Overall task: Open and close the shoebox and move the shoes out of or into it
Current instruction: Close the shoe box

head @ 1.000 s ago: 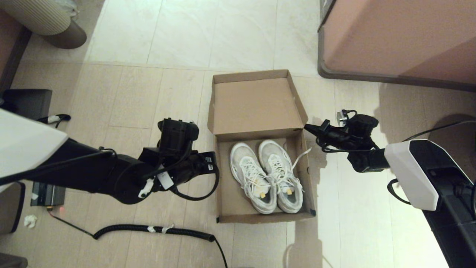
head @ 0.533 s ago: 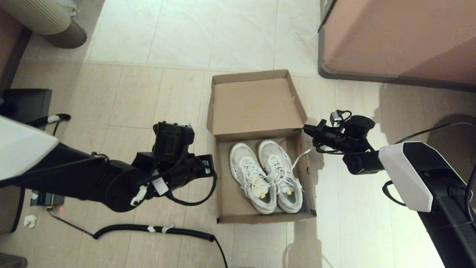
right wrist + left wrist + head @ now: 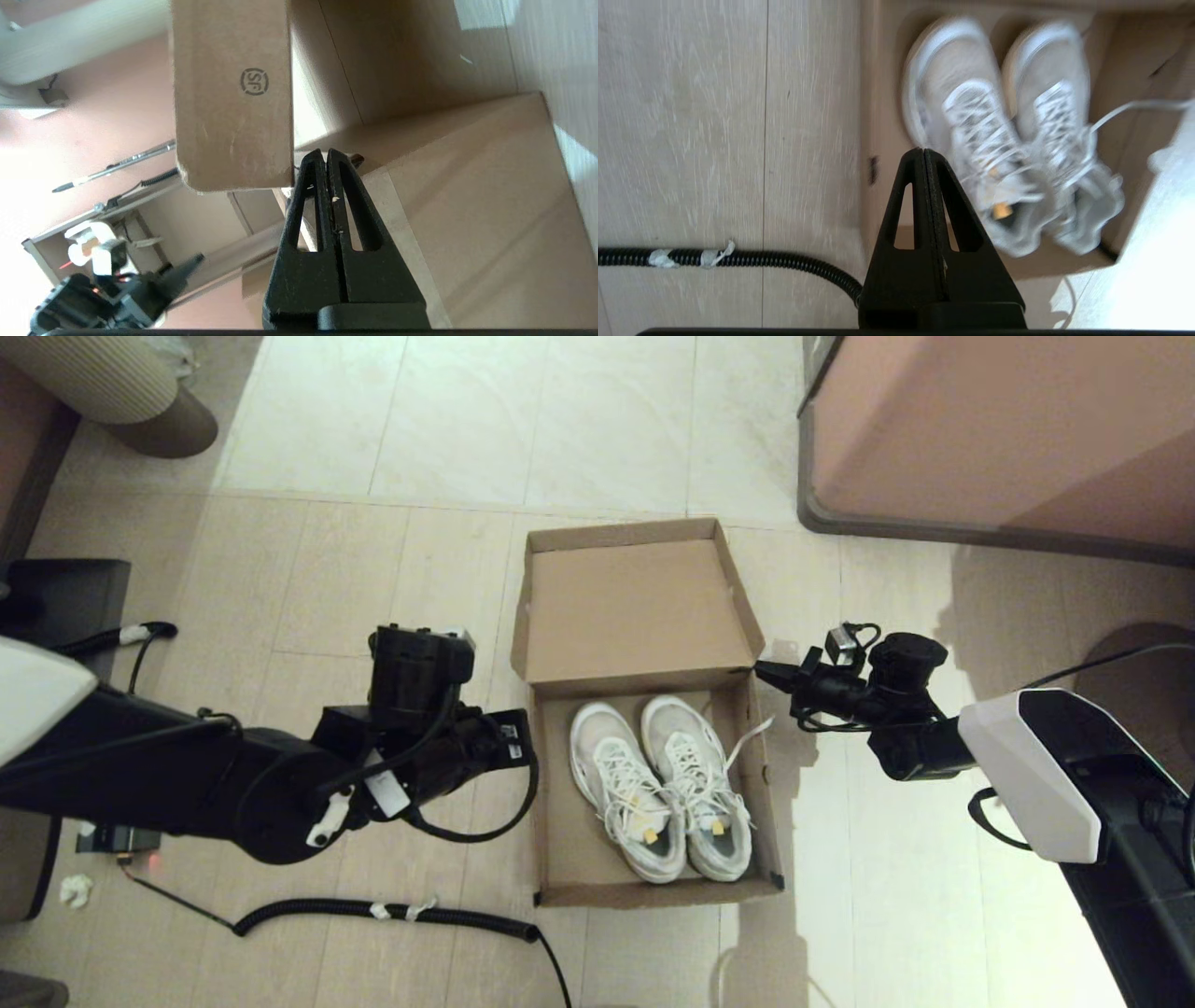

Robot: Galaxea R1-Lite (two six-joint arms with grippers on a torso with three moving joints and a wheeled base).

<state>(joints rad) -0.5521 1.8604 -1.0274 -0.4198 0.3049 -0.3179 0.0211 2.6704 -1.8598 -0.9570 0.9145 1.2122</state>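
Black right gripper [image 3: 764, 670], fingers pressed together w/ nothing between them, sits at the right corner where the lid meets the shoebox [image 3: 560, 859]; left gripper [image 3: 924, 151] is likewise closed & empty, just beside the box's left wall. Cardboard lid [image 3: 635, 607] stands open, tilted back, and both shoes [image 3: 658, 784] lie side by side inside on the floor of the box. Looks like opening is done; lifting shoes out or shutting the lid remains.
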